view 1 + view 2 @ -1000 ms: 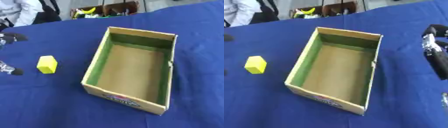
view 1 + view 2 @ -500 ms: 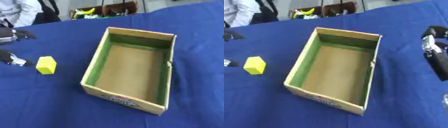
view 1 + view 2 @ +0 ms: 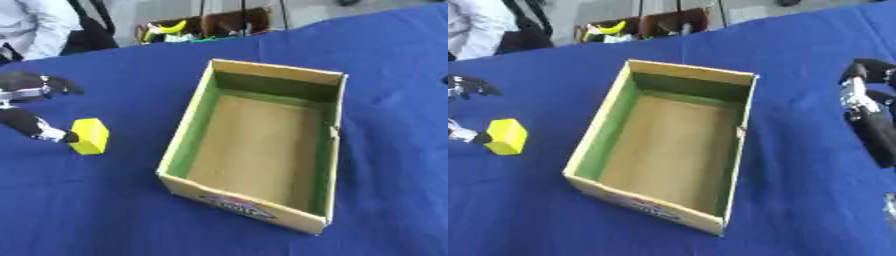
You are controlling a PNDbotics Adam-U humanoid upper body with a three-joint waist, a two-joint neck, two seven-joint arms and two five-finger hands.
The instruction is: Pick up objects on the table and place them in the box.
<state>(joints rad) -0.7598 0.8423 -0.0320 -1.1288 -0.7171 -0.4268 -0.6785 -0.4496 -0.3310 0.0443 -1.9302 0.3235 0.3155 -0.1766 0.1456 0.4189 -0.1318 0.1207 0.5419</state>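
Note:
A small yellow block (image 3: pixel 89 136) lies on the blue tablecloth to the left of an open cardboard box (image 3: pixel 245 202) with green inner walls; nothing lies in the box. My left hand (image 3: pixel 33 125) comes in from the left edge, open. One fingertip (image 3: pixel 63 136) reaches the block's left face, while the other fingers (image 3: pixel 39 85) are spread apart above it. My right hand (image 3: pixel 866 112) hangs at the right edge of the right eye view, to the right of the box. Its fingers are relaxed and hold nothing.
The blue cloth (image 3: pixel 105 210) covers the whole table around the box. Beyond the far edge stands a dark crate (image 3: pixel 206 25) with a yellow curved thing in it.
My left hand has come in from the left edge and now reaches the yellow block. The block, the box and my right hand have stayed in place.

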